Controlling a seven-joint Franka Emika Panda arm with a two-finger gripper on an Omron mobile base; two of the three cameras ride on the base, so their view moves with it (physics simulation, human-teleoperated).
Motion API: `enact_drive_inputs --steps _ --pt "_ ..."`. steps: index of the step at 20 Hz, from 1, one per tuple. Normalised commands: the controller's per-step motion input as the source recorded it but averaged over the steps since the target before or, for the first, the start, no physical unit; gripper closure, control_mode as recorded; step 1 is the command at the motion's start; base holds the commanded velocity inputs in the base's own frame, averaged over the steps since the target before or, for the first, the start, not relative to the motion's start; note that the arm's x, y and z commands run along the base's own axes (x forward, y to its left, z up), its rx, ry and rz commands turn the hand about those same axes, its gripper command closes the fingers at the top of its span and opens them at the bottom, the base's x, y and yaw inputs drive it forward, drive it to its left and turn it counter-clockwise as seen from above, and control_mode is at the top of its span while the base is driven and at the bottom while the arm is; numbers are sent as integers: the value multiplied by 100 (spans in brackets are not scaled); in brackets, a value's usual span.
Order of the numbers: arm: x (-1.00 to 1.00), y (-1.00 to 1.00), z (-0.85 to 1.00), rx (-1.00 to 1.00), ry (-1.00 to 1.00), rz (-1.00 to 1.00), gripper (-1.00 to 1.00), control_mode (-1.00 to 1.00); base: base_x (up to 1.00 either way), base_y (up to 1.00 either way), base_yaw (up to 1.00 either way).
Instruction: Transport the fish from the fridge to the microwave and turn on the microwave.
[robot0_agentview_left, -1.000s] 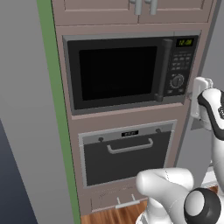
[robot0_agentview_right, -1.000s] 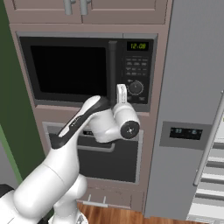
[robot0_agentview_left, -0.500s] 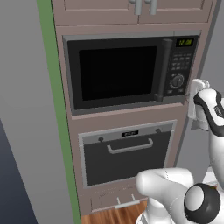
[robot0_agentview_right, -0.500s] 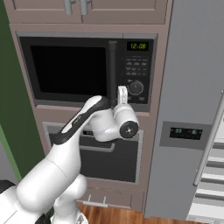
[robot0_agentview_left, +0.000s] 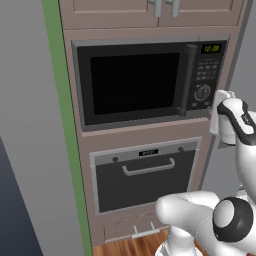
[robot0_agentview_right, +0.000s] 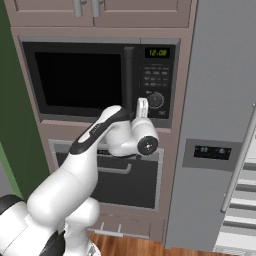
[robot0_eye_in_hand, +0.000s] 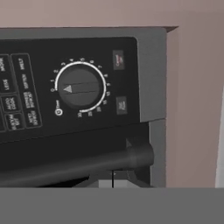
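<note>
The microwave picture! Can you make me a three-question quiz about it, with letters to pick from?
1. Where is the oven?
A. under the microwave
B. above it
C. left of it

2. What colour are the clock digits?
A. red
B. green
C. white

3. The microwave door is:
A. wide open
B. missing
C. shut

Answers: 1 A, the oven's dark door sits below the microwave. 2 B, the digits glow green. 3 C, the dark glass lies flat in its frame, while the gripper sits shut by the knob.
</note>
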Motion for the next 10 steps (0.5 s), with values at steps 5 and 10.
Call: enact_drive_inputs --steps 5,10 --pt "19 -3 -1 10 0 -2 100 -100 0 0 0" --pt "13 -2 -3 9 0 -1 100 -100 0 0 0"
